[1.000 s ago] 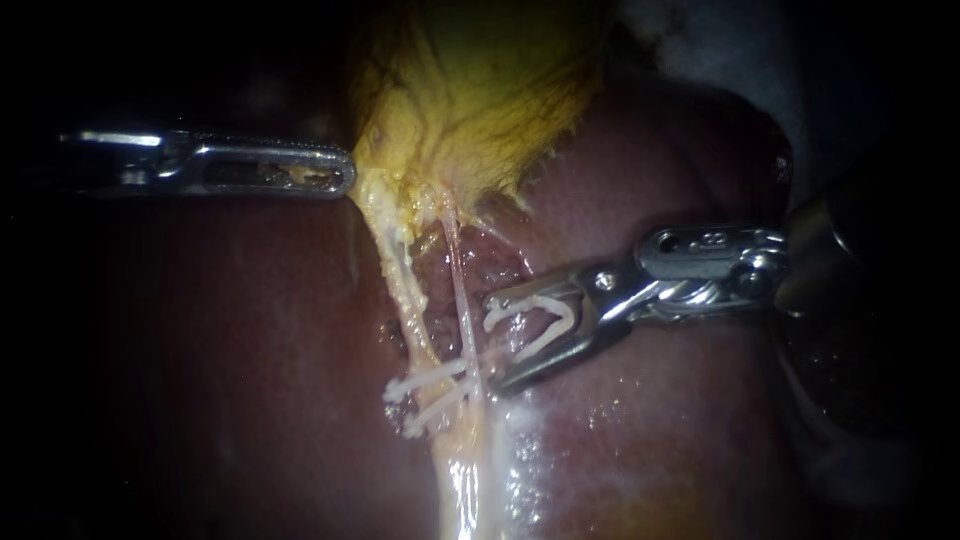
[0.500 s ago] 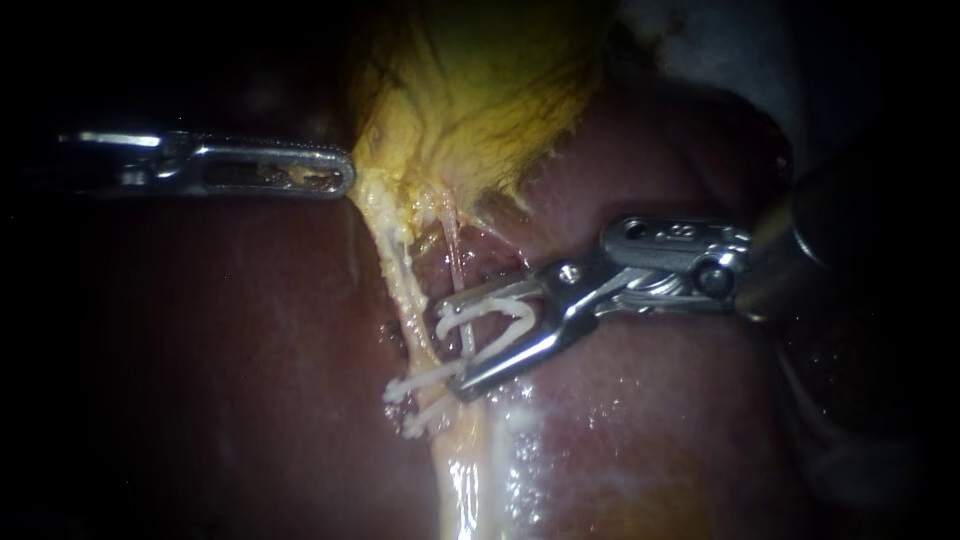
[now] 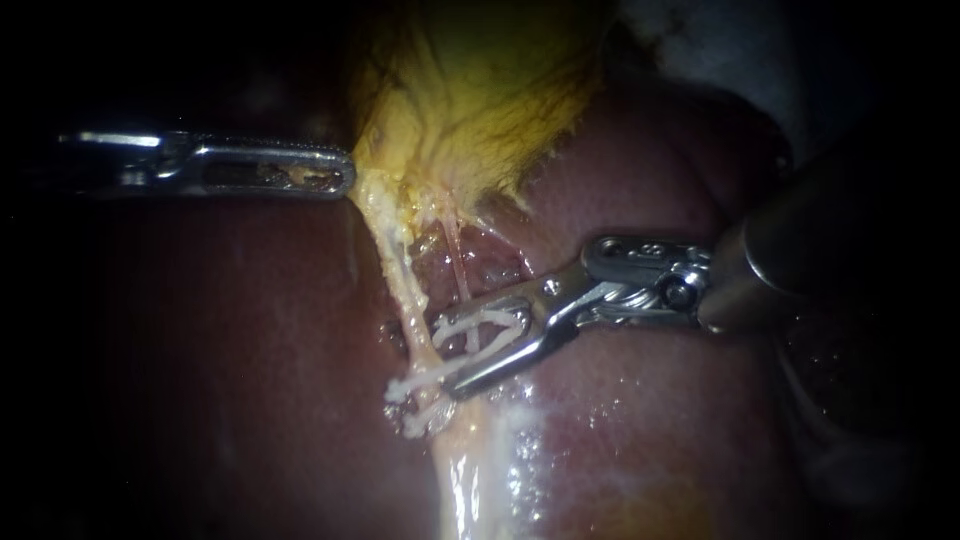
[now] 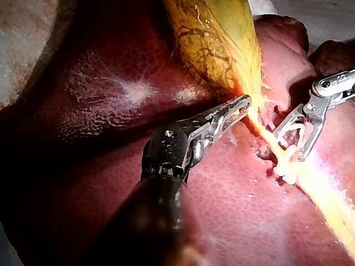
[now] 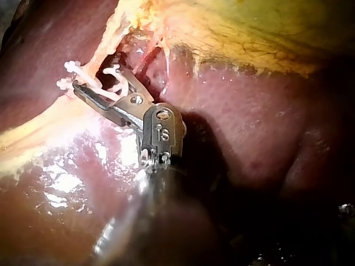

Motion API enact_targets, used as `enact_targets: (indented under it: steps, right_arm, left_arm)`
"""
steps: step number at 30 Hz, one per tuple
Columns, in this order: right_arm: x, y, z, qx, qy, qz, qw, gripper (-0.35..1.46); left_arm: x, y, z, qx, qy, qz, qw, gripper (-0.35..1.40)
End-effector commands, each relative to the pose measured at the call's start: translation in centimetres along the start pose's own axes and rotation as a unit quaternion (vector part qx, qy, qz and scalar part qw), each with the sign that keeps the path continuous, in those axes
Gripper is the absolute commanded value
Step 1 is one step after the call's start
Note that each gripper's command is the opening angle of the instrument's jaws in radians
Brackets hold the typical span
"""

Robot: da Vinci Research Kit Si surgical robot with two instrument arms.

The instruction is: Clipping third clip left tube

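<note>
Endoscope view: my right instrument (image 3: 462, 352) grips a white clip (image 3: 490, 320) in its jaws, astride the thin tube (image 3: 458, 272) (two clips (image 3: 425, 380) sit just below). My left instrument (image 3: 343, 180) pinches the gallbladder (image 3: 480, 90) at its edge.

Close endoscope and two wrist cameras all face the same clipped tube (image 3: 408, 285).

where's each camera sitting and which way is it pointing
Endoscope: close over the tissue, facing the tubes below the gallbladder; left instrument enters from the left, right instrument, holding a clip, from the right.
Left wrist: on the left arm, looking along its shaft to jaws shut on the gallbladder's edge.
Right wrist: on the right arm, looking along its shaft to its jaws at the tubes.
All three share the liver, tubes and clip.
</note>
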Motion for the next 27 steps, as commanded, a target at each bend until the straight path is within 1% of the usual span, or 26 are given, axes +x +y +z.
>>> enact_targets:
  steps: [1,4,6,9,14,17,21,27]
  right_arm:
    - [0.0,0.02,0.02,-0.001,0.0,0.0,1.0,0.54]
    - [0.01,0.06,0.1,-0.002,0.004,-0.001,1.0,0.54]
    - [0.05,0.09,0.16,0.001,0.014,0.002,0.9999,0.54]
    - [0.09,0.09,0.26,0.013,0.032,0.008,0.9994,0.54]
    - [0.16,0.04,0.36,0.031,0.06,0.018,0.9975,0.54]
    - [0.21,0.01,0.41,0.043,0.079,0.024,0.9956,0.54]
    - [0.31,-0.03,0.45,0.057,0.103,0.028,0.9926,0.54]
    - [0.51,-0.09,0.45,0.067,0.121,0.035,0.9897,0.53]
  left_arm:
    - [0.0,0.0,0.0,0.0,0.0,0.0,1.0,-0.35]
    - [0.0,0.0,0.0,0.0,0.0,0.0,1.0,-0.35]
    - [0.0,0.0,0.0,0.0,0.0,0.0,1.0,-0.35]
    - [0.0,0.0,0.0,0.0,0.0,0.0,1.0,-0.35]
    - [0.0,0.0,0.0,0.0,0.0,0.0,1.0,-0.35]
    - [0.0,0.0,0.0,0.0,0.0,0.0,1.0,-0.35]
    - [0.0,-0.01,0.01,0.0,0.0,0.0,1.0,-0.35]
    - [0.0,-0.01,0.01,0.0,0.0,0.0,1.0,-0.35]
